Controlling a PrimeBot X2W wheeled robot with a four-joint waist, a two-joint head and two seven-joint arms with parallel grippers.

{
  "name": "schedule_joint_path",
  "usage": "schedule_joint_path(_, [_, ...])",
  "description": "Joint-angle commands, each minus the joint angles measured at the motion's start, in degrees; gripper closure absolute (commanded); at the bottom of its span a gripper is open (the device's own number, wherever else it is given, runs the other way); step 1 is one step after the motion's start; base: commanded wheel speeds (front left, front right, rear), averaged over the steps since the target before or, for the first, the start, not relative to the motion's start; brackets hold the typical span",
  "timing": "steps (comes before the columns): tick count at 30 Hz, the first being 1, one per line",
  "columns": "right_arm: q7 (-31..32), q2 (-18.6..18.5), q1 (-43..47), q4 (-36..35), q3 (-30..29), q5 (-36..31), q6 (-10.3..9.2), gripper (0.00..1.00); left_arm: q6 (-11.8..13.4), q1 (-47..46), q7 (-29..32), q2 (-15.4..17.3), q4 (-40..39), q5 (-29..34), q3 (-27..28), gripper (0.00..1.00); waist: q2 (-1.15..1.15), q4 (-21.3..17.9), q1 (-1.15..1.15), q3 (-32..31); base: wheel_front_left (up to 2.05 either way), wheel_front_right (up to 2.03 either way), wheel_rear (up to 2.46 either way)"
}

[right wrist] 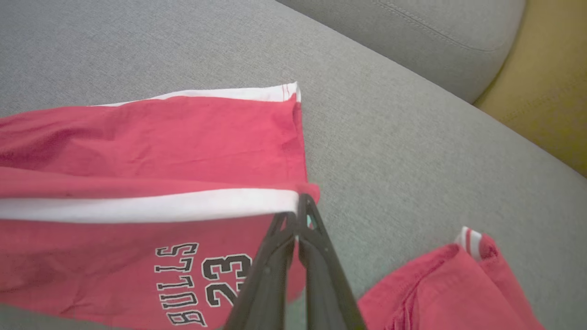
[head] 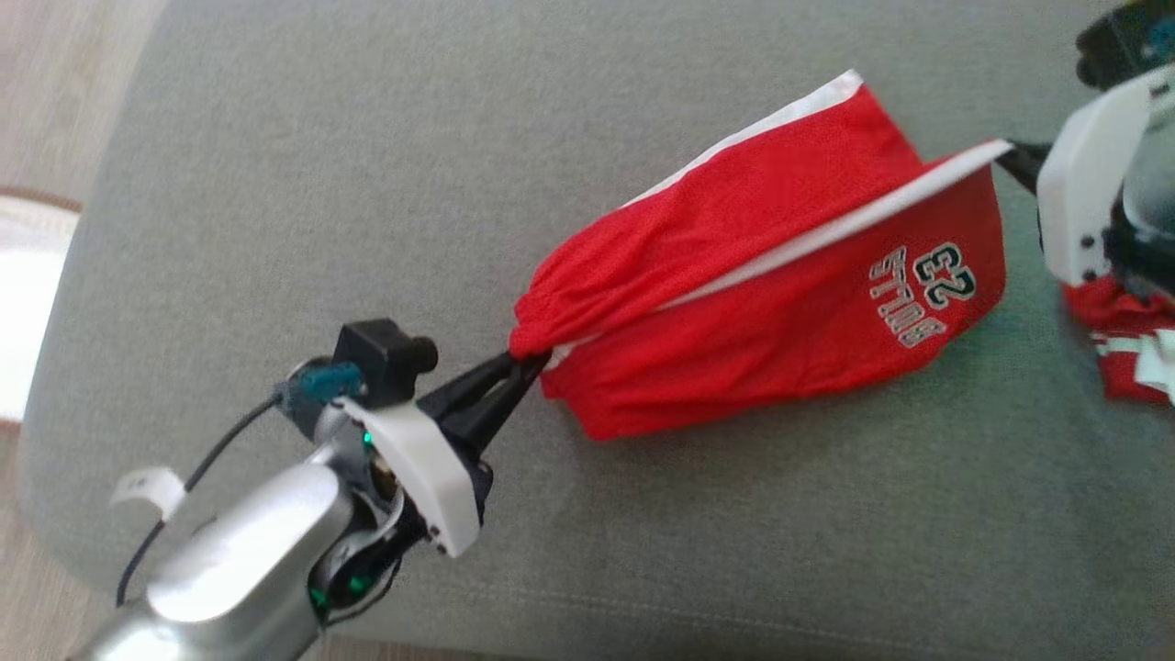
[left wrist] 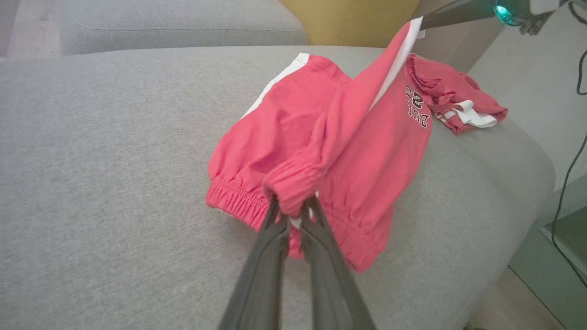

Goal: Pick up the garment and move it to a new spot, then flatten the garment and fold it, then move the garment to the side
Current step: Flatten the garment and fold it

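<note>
Red Bulls shorts point(head: 762, 303) stretched across grey sofa cushion point(head: 367, 184)
Long axis runs 8 to 2 o'clock, waistband toward 8; left gripper point(head: 523, 363) pinches waistband, right gripper point(head: 1010, 151) clamps the white-trimmed hem

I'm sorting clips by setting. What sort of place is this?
Probably a home living room: a grey fabric sofa seat with a second cushion behind, mustard-yellow upholstery beside that, and red white-striped basketball shorts on the seat.
</note>
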Motion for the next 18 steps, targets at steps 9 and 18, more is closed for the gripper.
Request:
schedule_joint_path(9, [-1.2, 0.0, -9.9, 4.5, 5.4, -2.9, -0.05, 1.00, -2.0, -8.4, -2.5, -1.7, 4.8, 1.1, 3.3, 1.00, 0.00, 3.2, 0.00, 5.4, 0.00, 0.00, 0.00])
schedule_joint_path(18, [-5.9, 1.8, -17.0, 11.8, 9.4, -4.2, -0.05, 1.00, -3.6, -12.9, -4.9, -4.2, 11.0, 1.6, 2.7, 1.00, 0.00, 4.4, 0.00, 8.9, 0.00, 0.00, 0.00])
